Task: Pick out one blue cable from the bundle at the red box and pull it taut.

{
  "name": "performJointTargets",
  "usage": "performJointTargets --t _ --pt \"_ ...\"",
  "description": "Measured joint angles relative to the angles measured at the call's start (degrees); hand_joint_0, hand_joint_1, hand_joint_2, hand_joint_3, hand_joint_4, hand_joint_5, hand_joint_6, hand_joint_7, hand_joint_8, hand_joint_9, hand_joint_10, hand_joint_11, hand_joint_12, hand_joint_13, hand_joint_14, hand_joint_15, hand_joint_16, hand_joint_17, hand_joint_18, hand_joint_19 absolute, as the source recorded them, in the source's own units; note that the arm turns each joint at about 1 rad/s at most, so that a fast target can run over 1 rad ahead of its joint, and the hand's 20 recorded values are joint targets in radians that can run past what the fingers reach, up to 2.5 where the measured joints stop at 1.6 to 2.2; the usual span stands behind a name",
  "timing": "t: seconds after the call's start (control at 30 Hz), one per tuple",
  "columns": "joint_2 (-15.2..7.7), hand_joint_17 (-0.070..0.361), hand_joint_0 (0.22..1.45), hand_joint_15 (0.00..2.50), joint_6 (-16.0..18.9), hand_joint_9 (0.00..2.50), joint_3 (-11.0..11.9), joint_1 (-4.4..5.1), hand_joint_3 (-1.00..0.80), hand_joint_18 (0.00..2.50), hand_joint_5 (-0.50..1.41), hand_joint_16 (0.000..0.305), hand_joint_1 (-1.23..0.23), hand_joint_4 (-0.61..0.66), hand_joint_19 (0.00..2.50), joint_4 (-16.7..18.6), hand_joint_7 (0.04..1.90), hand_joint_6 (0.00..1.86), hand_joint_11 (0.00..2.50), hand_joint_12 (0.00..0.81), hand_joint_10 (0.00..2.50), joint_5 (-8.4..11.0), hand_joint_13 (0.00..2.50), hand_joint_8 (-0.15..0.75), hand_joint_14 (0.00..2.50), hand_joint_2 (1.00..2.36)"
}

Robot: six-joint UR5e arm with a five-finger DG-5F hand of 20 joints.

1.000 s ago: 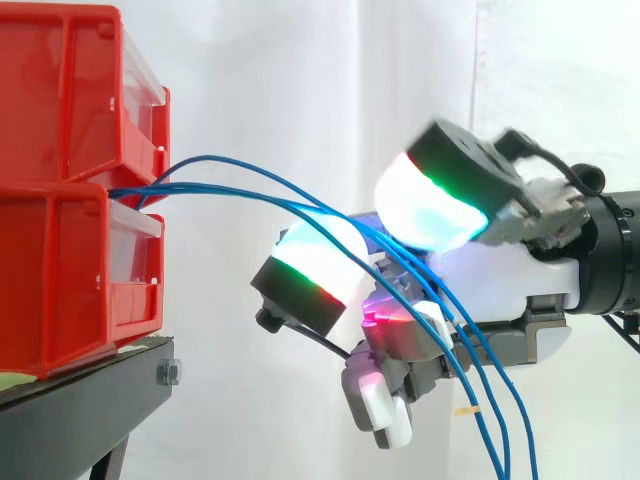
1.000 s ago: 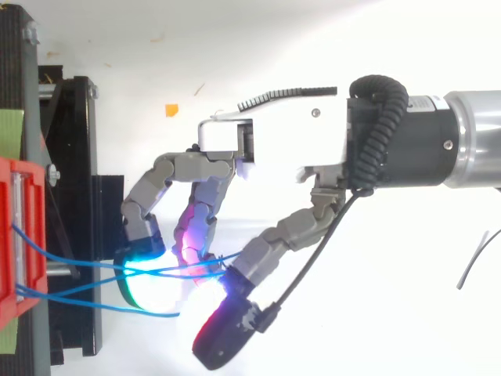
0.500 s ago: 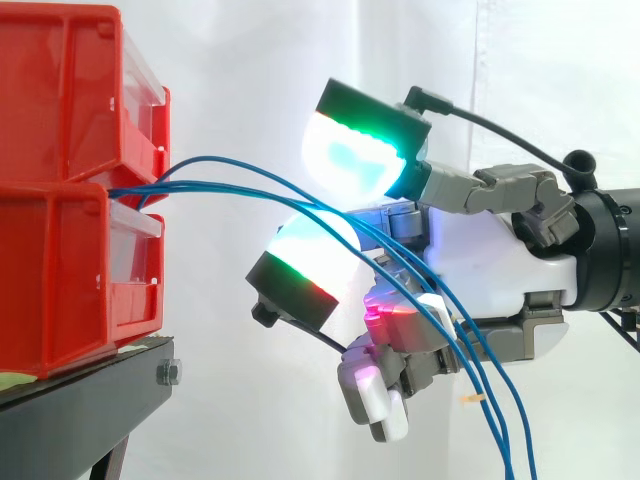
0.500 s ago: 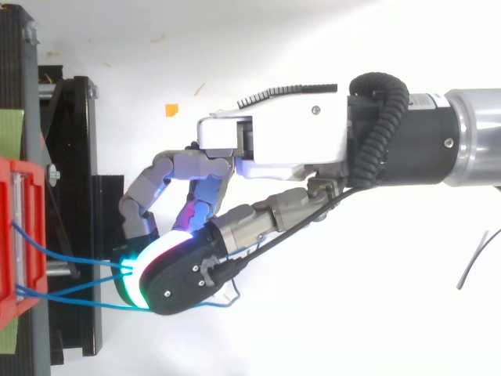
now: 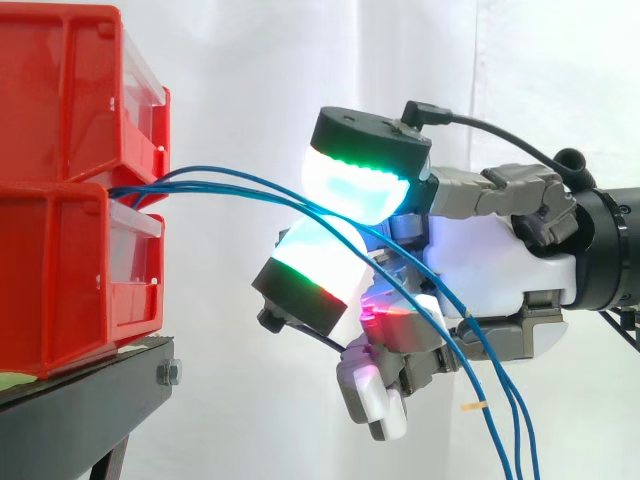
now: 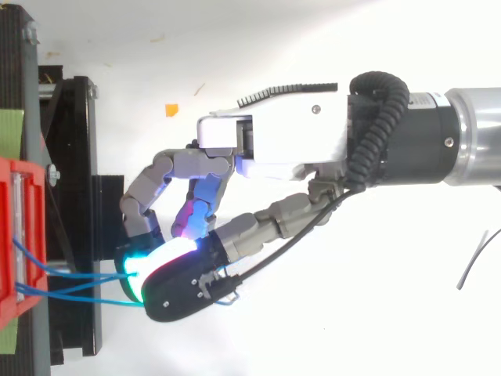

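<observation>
At the left edge we see 2 stacked red bins (image 5: pixel 60 200); mid-frame the hand (image 5: pixel 490 270) is clenched on the blue cables (image 5: pixel 190 184) running out from between them. We fear pulling several instead of 1: the glowing pads (image 5: pixel 355 185) hide how many are pinched, and the cable ends are cut off lower right

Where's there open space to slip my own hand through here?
Free: above the blue cables, between the red bins and the hand; also beneath them, beside the black stand. Crowded where the hand's pads pinch the cables.
</observation>
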Motion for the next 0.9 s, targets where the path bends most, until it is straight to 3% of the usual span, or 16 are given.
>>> performJointTargets --t 0.3,0.8,0.9 --pt "-0.01 0.106 0.72 0.56 -0.08 1.14 0.01 -0.02 -0.5 0.73 -0.15 0.047 -0.78 -0.09 0.67 -0.11 1.0 0.95 0.9 0.338 0.03 -0.15 0.92 0.292 0.02 1.0" --pt "-0.01 0.103 0.7 0.56 -0.87 1.19 0.02 -0.02 -0.5 0.74 -0.14 0.046 -0.8 -0.1 0.68 -0.13 0.92 0.96 0.91 0.33 0.03 -0.18 0.93 0.277 0.02 1.0" --pt "-0.01 0.102 0.67 0.57 -0.88 1.19 0.02 -0.01 -0.5 0.73 -0.14 0.045 -0.79 -0.05 0.69 -0.19 0.91 0.95 0.91 0.328 0.03 -0.18 0.93 0.276 0.02 1.0"
